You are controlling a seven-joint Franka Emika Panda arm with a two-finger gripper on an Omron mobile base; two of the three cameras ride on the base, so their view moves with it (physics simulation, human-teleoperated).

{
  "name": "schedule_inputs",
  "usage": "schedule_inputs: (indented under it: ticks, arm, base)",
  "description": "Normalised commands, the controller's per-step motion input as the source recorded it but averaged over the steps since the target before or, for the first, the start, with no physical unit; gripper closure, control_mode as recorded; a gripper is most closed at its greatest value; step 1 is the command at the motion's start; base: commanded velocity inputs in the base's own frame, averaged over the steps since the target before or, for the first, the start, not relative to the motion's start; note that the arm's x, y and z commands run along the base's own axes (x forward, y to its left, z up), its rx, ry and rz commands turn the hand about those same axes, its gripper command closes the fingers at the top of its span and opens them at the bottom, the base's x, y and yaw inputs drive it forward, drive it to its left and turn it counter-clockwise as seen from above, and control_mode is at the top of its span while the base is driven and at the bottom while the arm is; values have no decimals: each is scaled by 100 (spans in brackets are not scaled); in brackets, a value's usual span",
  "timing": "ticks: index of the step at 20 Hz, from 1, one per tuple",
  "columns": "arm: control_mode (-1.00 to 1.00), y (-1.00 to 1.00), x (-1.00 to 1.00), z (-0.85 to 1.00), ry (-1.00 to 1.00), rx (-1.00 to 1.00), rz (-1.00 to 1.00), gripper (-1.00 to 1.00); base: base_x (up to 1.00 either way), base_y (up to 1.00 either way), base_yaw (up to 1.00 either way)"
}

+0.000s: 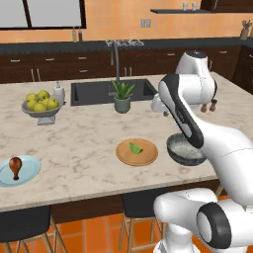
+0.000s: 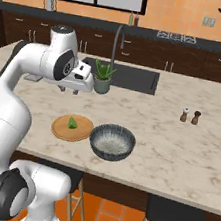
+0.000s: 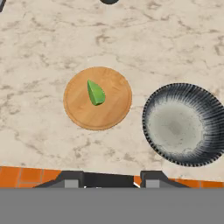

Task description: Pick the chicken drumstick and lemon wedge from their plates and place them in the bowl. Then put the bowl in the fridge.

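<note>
Lemon wedge (image 3: pixel 96 93) on wooden plate (image 3: pixel 116 109); well below the jaws.

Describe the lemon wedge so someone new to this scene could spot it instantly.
Start at the marble island counter and look along its near edge, in front of the sink. A round tan wooden plate sits there just left of the dark grey bowl, and the lemon wedge lies on it. It is small, bright green and leaf-shaped, unlike the whole yellow-green fruits and the potted plant.
</note>
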Motion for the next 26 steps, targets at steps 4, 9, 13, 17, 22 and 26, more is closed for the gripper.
schedule_inputs:
  ticks: [4, 9, 13, 17, 22, 26]
  arm:
    - [-100, 19, -34, -2, 0, 0, 0, -100]
    - [-100, 53, 10, -52, 2, -4, 9, -100]
    - [-100, 23, 50, -77, 6, -7, 16, -100]
    - [-100, 10, 58, -86, 2, -7, 12, -100]
    - [-100, 23, 59, -69, 1, -5, 6, -100]
    - [-100, 11, 65, -68, 0, 0, 2, -100]
  base:
    - [0, 0, 0]
    - [0, 0, 0]
    - [0, 0, 0]
    - [0, 0, 0]
    - [0, 0, 0]
    - [0, 0, 0]
